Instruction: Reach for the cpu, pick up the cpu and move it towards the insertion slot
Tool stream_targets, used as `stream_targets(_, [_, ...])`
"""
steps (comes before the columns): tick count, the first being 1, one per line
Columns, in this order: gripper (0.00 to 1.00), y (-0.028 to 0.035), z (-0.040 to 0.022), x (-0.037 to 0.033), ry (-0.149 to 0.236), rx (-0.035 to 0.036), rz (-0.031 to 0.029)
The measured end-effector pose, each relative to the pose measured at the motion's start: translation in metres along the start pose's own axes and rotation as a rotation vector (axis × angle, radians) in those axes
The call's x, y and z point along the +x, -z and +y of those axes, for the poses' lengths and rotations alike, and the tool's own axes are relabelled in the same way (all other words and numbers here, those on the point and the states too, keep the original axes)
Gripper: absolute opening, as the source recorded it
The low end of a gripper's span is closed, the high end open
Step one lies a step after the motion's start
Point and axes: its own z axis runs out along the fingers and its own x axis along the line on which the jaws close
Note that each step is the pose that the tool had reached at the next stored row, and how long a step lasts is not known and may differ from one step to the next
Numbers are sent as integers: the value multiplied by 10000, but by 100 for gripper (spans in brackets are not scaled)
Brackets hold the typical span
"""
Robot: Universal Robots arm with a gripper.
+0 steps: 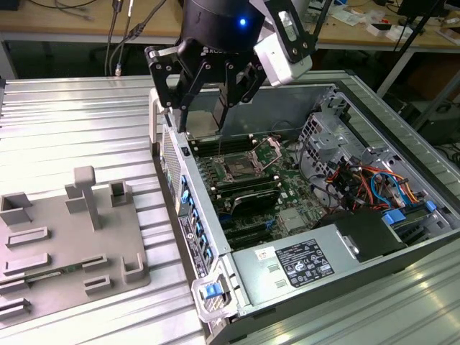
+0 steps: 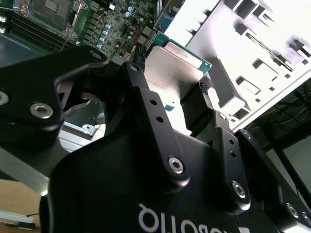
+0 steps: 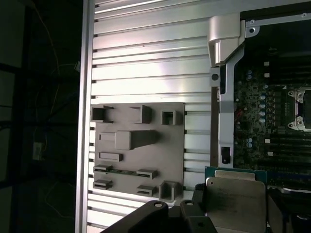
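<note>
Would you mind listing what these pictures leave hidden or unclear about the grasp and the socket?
- The cpu: in both wrist views the gripper covers its lower part, so its underside and far edge stay hidden.
- In the exterior view the cpu sits behind the fingers, its outline unclear.
- The insertion slot: its pins are too small to judge in the exterior view; the first wrist view's edge cuts it off.

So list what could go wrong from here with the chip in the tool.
1. The tool grips the cpu only by its edges, so a jolt might tilt or drop it onto the motherboard.
2. The insertion slot sits between memory slots with a raised wire lever nearby; the fingers could catch these.
3. Poor alignment over the socket may bend contacts.
</note>
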Motion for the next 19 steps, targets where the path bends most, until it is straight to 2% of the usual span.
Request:
stream_targets(5, [55, 2, -2, -54, 0, 0, -1])
stream_targets(9, [55, 4, 3, -127, 0, 0, 0])
stream_targets(15, [55, 0, 112, -179, 1, 0, -1])
stream_targets(19, [55, 1, 135, -248, -1, -1, 0])
